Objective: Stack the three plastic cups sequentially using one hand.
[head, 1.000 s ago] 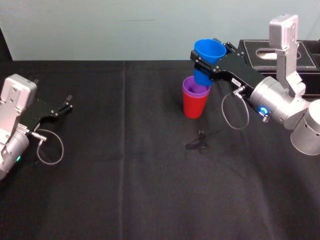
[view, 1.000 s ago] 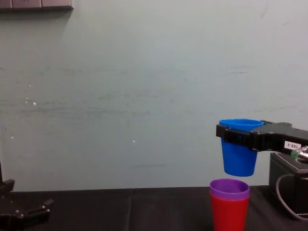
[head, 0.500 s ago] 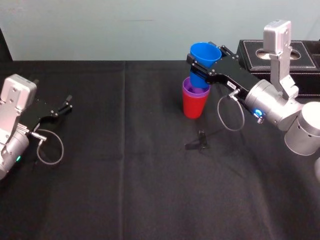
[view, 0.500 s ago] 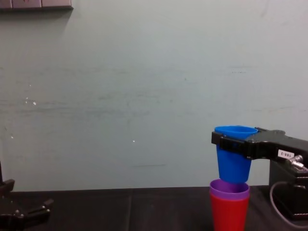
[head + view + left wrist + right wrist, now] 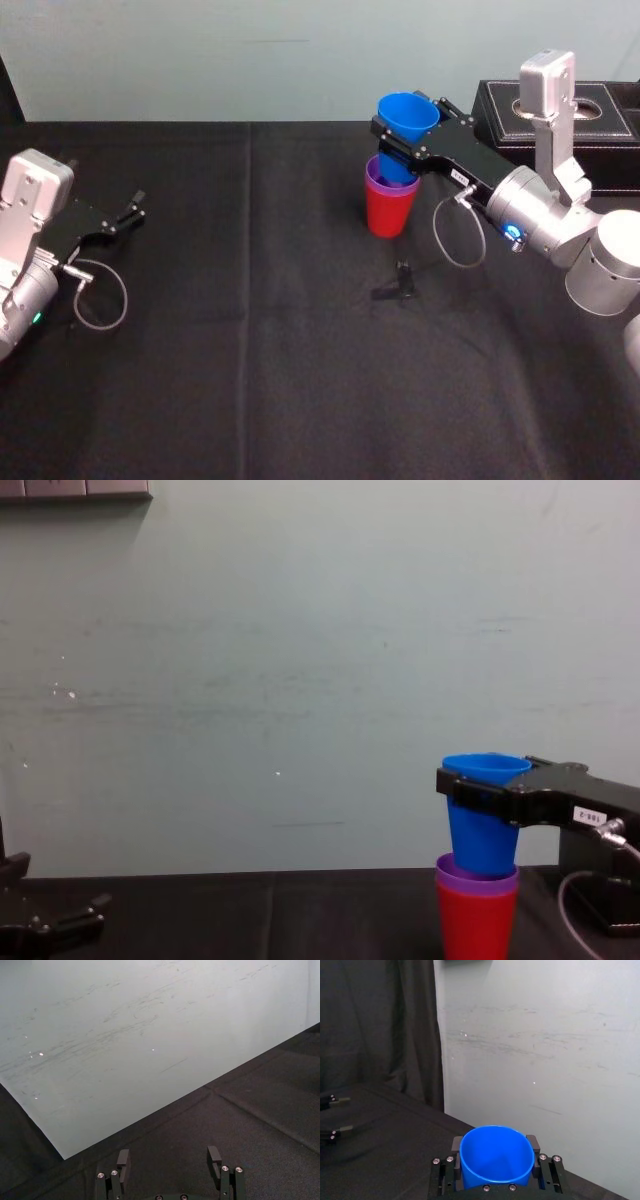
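The right gripper (image 5: 398, 140) has its jaws clenched on the blue cup (image 5: 481, 832) just under the rim. The cup's base is only just inside the mouth of the purple cup (image 5: 477, 877), which is already nested in the red cup (image 5: 476, 925). That stack stands toward the far right of the bench (image 5: 250, 350), near the black box (image 5: 590, 120). Most of the blue one is above the stack.

My take on doing this bit right: go straight down, slowly, with the blue cup upright. From the chest view it looks roughly centred over the purple rim, so I'd check front-to-back from the head view before pushing. Don't shove hard. Tapered cups wedge, and the stack could tip or slide. Let go only once it's seated, then back the jaws off without dragging the rim.

The left gripper (image 5: 128, 212) sits parked at the left of the bench, jaws spread apart, holding nothing.
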`<control>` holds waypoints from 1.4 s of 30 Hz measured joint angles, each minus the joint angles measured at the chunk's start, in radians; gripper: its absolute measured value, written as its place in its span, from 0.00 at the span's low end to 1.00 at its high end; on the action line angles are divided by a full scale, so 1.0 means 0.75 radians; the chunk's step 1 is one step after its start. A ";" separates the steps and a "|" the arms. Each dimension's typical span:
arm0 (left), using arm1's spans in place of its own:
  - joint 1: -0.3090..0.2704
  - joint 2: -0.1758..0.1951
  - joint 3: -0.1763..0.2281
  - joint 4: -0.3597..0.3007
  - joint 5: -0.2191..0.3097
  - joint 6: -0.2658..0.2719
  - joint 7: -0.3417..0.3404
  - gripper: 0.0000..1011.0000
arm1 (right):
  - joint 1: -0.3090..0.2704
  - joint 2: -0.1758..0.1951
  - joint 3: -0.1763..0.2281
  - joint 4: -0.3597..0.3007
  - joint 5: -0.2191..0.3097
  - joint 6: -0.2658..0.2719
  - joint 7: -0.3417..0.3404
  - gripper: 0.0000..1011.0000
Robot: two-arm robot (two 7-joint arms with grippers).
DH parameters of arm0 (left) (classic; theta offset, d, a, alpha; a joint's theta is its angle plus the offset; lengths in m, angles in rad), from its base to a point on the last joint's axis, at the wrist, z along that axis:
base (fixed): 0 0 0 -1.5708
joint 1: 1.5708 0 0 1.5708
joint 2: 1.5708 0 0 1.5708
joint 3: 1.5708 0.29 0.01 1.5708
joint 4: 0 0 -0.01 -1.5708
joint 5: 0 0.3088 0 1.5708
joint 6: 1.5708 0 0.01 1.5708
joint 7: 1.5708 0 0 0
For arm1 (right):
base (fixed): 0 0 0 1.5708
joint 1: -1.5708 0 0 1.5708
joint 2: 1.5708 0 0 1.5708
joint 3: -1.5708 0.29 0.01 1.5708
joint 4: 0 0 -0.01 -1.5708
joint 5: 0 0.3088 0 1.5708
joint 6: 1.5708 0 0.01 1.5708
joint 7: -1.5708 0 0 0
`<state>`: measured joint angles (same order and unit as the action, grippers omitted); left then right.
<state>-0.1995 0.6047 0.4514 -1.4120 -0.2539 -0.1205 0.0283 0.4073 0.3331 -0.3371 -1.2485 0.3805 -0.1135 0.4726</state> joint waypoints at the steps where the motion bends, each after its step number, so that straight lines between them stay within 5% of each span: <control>1: 0.000 0.000 0.000 0.000 0.000 0.000 0.000 0.99 | 0.000 -0.002 -0.001 0.005 -0.004 -0.001 0.000 0.75; 42: 0.000 0.000 0.000 0.000 0.000 0.000 0.000 0.99 | 0.008 -0.052 -0.008 0.169 -0.074 -0.099 0.022 0.75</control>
<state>-0.1996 0.6047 0.4514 -1.4120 -0.2539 -0.1205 0.0283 0.4133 0.2944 -0.3432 -1.1219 0.3250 -0.1880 0.4888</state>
